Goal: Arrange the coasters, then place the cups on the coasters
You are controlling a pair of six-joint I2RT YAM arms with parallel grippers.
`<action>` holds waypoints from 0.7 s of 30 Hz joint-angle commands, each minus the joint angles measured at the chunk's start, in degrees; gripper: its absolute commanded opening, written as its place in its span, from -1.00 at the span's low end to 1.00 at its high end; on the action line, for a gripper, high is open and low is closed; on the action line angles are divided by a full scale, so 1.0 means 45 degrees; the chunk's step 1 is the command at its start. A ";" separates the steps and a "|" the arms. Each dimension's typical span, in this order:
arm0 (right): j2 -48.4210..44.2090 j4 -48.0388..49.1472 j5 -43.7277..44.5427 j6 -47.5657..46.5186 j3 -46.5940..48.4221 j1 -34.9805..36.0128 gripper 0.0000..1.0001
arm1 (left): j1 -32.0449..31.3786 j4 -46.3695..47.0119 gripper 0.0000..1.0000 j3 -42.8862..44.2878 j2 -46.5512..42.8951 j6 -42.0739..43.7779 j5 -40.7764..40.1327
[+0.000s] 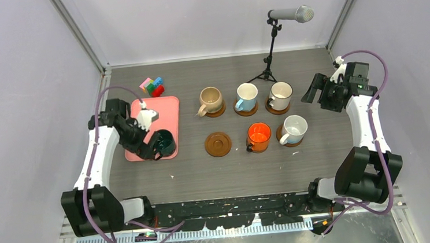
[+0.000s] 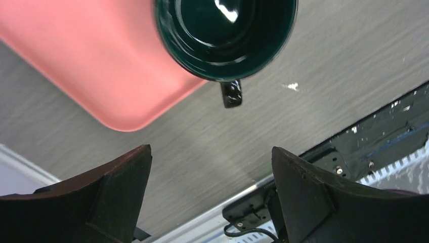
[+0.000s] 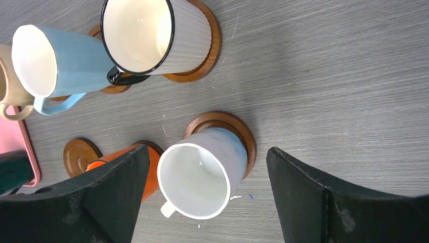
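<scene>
Nearest, my left pincer (image 2: 210, 152) stands apart, empty, just short of the green mug (image 1: 164, 143) on the tray's (image 1: 160, 111) near right corner. Rightward on the desk (image 1: 320, 159): a bare coaster (image 1: 218, 144), then orange mug (image 1: 258, 135) and white mug (image 1: 293, 130) on coasters. Farther: beige mug (image 1: 210, 100), blue mug (image 1: 247, 97), cream mug (image 1: 280, 96), likewise; right pincer (image 3: 207, 148) apart, empty.

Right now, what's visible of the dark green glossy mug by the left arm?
Dark green glazed mug, ceramic-looking, glossy inside and out, upright, looks empty. Its small loop handle points toward the left gripper, whose open fingers are clear of it. It stands on the near right corner of the pink rectangular tray, which is all that touches it.
</scene>
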 commanded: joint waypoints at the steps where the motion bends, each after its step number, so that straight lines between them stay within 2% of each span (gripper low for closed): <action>1: 0.0014 0.0438 -0.0255 -0.0023 0.0202 -0.0031 0.79 | 0.0109 0.0613 0.79 -0.1442 -0.0446 0.1126 0.0400; 5: 0.0005 0.0437 -0.0229 -0.0025 0.0164 -0.0035 0.79 | 0.0114 0.2082 0.76 -0.2632 -0.0463 0.0966 0.0182; 10: 0.0048 0.0376 -0.0353 -0.0031 0.0177 -0.0030 0.79 | 0.0089 0.3601 0.64 -0.3446 0.0030 0.0258 0.0963; 15: 0.0083 0.0329 -0.0314 -0.0068 0.0201 -0.0048 0.78 | 0.0091 0.5095 0.43 -0.3546 0.1120 -0.0300 0.0897; 21: 0.0178 0.0258 -0.0392 -0.0128 0.0187 -0.0041 0.78 | 0.0352 0.6514 0.12 -0.3491 0.1324 -0.0714 0.0843</action>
